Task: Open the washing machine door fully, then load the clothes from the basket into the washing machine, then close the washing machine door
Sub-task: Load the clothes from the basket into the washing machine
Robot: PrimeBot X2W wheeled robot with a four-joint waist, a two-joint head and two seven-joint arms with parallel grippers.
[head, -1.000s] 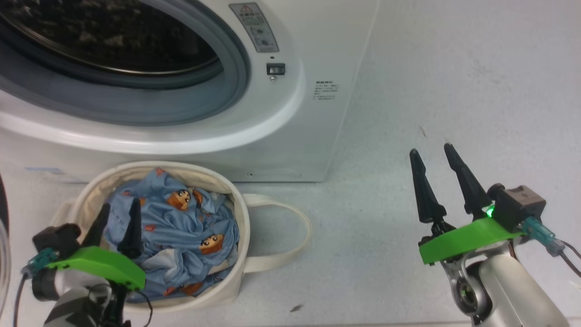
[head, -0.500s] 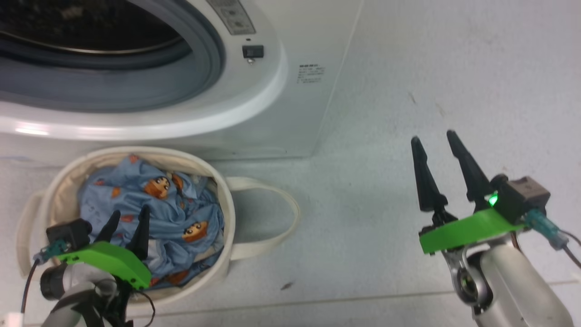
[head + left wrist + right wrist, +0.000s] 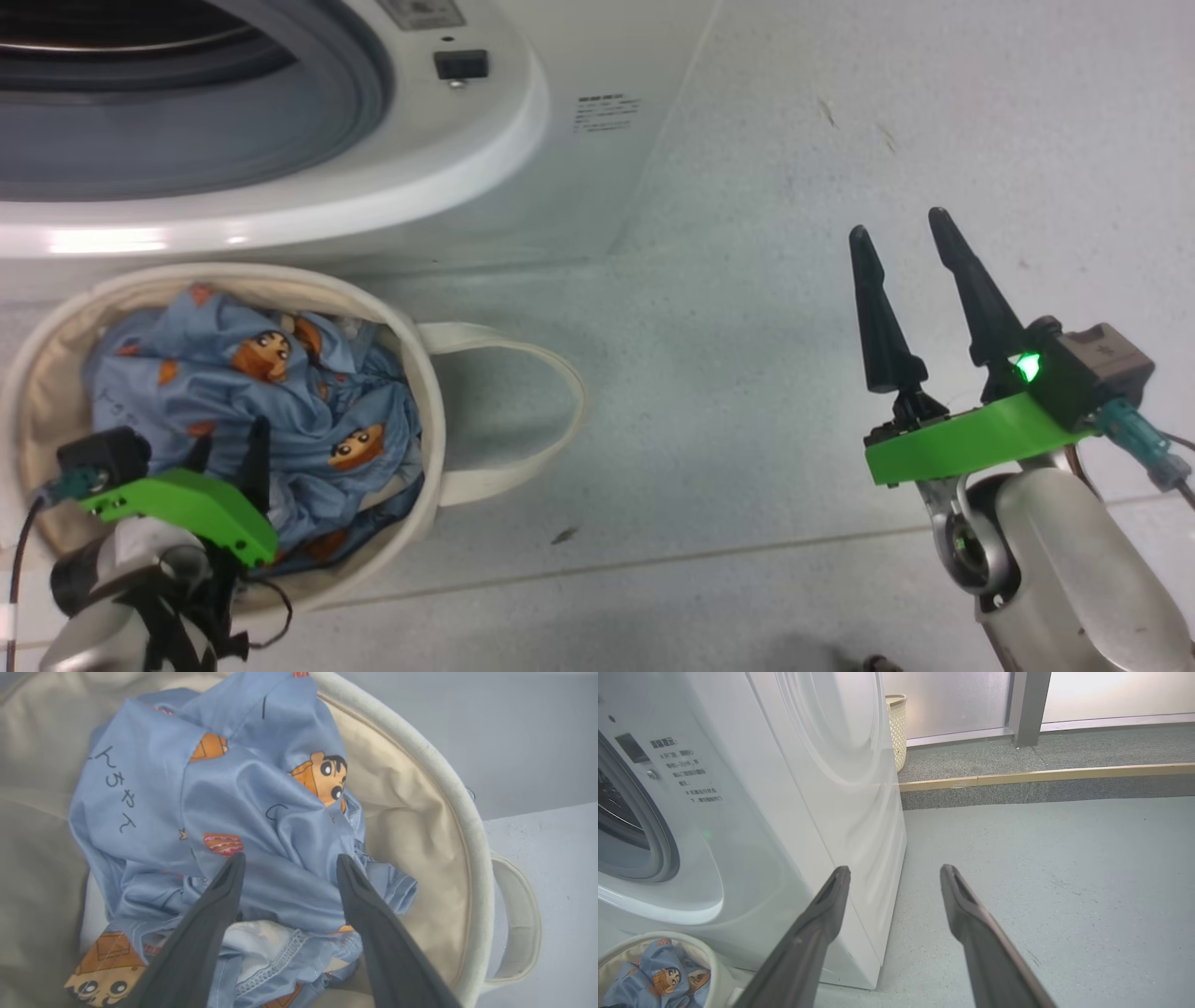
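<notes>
soft cloth clothes (image 3: 261, 826) – matt canvas basket (image 3: 420, 812) – glossy washing machine (image 3: 822, 765)

the basket (image 3: 422, 392) mouth lies open upward, clothes (image 3: 299, 401) heaped inside; the left gripper (image 3: 290, 857) is within its rim, jaws spread. the machine (image 3: 485, 177) front rises just behind. to the right, open floor (image 3: 747, 448), one loop handle (image 3: 577, 411) lying there.

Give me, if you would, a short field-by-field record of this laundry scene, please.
washing machine: drum opening uncovered, just behind the basket
basket: on the floor, holding the clothes
clothes: crumpled blue printed fabric, all in the basket
left end effector: open, fingertips down at the clothes, nothing gripped
right end effector: open, empty, over the floor
stage: loading not yet begun
</notes>
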